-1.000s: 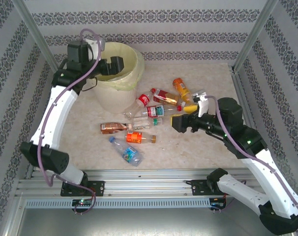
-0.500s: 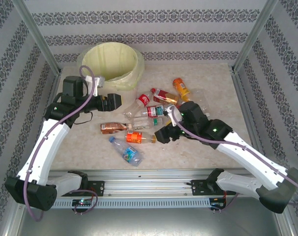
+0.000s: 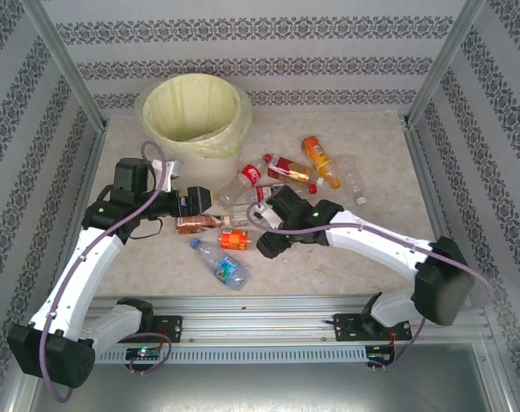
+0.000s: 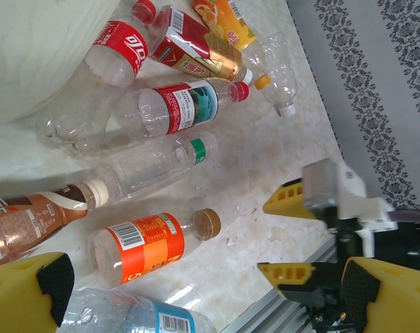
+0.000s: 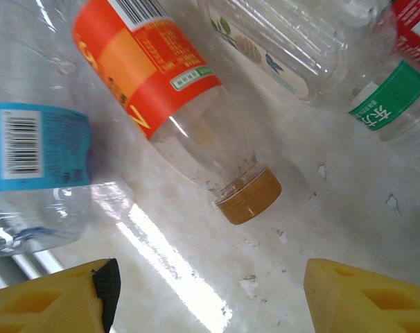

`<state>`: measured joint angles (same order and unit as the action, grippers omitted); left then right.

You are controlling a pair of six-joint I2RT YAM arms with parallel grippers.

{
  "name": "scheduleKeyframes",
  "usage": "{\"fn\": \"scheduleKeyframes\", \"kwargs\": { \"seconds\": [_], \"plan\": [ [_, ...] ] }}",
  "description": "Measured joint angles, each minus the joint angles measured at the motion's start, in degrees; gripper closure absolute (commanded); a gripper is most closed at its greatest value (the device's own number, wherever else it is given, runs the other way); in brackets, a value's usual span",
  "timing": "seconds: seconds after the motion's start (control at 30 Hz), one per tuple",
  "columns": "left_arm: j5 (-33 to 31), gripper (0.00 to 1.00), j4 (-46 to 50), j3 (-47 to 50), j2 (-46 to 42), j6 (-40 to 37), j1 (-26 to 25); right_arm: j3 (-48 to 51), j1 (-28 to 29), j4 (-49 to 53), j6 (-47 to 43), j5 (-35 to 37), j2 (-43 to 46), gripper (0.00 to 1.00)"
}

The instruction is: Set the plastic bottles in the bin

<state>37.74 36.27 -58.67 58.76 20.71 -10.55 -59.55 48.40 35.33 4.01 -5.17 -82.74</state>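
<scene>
To begin with the largest, the pale beige marbled table (image 3: 389, 163), carrying everything else. Next in size, at its far left corner, the round cream-white bucket-shaped bin (image 3: 236, 129) lined with a pale yellow plastic bag, upright and mouth up, likely set there to be within easy reach of the left side. Then the left pincer (image 3: 204, 199), hanging in front of the bin and near the brown drink bottle with the cream cap (image 3: 196, 223); jaws wide apart and gripping nothing, probably ready for a pick of its own. On to the right pincer (image 5: 210, 305), low over the table at the near edge of the pile, yellow fingers (image 5: 366, 295) apart with bare table between them, clamped on nothing; aimed, by the look of it, at the neck end of the clear plastic bottle with the orange-red label and brown cap (image 5: 170, 104), its cap pointing toward the gap. Around that one, all on their sides and outside the bin: a clear blue-labelled bottle (image 5: 37, 159) just beside it, a green-labelled one (image 5: 397, 104) on the other side, and further off a red-labelled cola bottle (image 3: 247, 176) close by the bin's foot. Judged from this, plenty left to clear, with closing on that cap end as the step in hand
</scene>
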Motion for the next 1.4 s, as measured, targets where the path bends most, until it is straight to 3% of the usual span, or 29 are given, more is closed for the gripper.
{"fn": "scheduleKeyframes", "kwargs": {
  "seconds": [0.63, 1.4],
  "plan": [
    [-0.92, 0.00, -3.06, 1.88, 0.11, 1.25, 0.00, -6.45, 1.75, -1.38, -4.87, 5.81, -17.03, 0.28],
    [-1.99, 0.00, -3.30, 1.90, 0.11, 2.12, 0.00, -6.71, 4.63, -1.36, -5.75, 6.01, -20.17, 0.40]
  ]
}}
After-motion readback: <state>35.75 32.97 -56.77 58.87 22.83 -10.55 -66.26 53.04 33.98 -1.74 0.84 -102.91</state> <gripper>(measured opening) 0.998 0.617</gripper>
